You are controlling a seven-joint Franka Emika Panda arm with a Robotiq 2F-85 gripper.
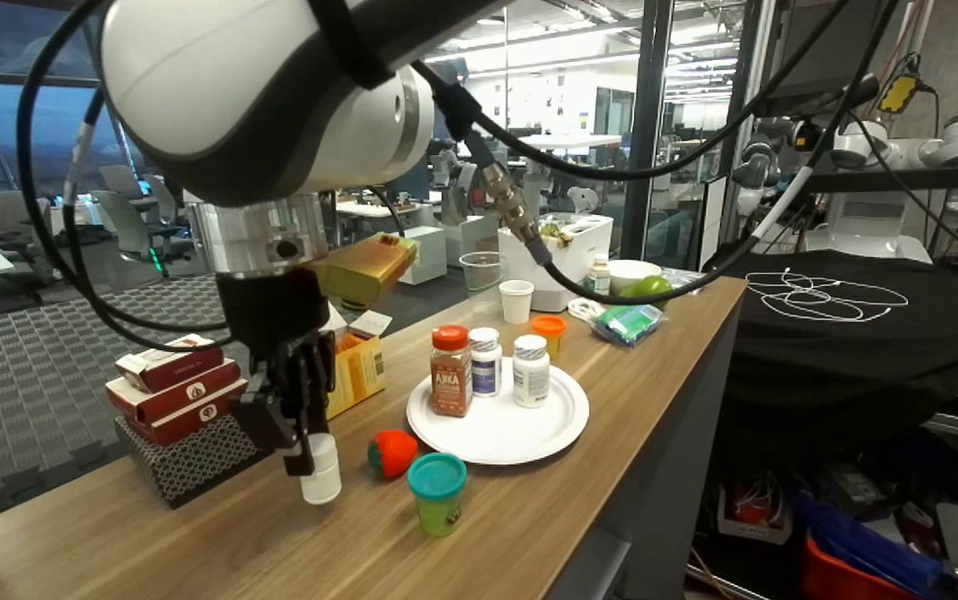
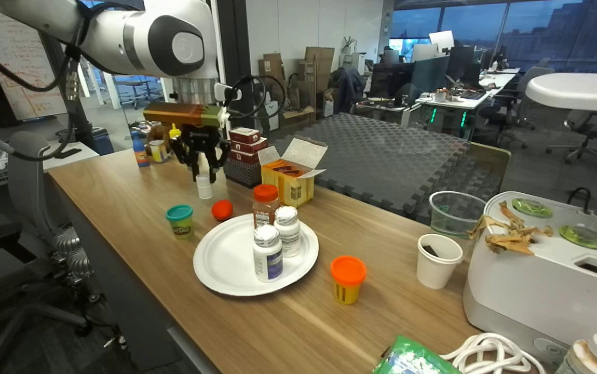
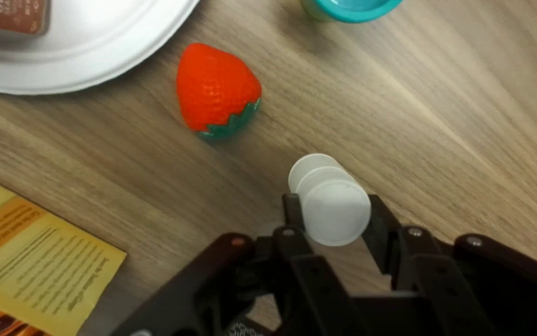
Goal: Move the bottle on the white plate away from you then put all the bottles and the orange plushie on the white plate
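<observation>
The tool (image 3: 334, 207) grasps the small white bottle (image 1: 322, 482) near its top, clamping it from both sides, beside the strawberry toy (image 3: 217, 86) and off the white plate (image 1: 512, 442); whether its base touches the worktop (image 1: 221, 542) is hard to tell. With so little of it gripped, it could slip or swing if lifted fast. Carried low toward the white plate, it would probably knock the strawberry toy lying between. Set down carelessly, it could topple the red-capped bottle (image 1: 451, 375) into the two shorter white bottles (image 1: 531, 375) close beside it. In both exterior views the arm (image 2: 179, 47) reaches above the worktop and bends, the tool pointing almost straight down.
</observation>
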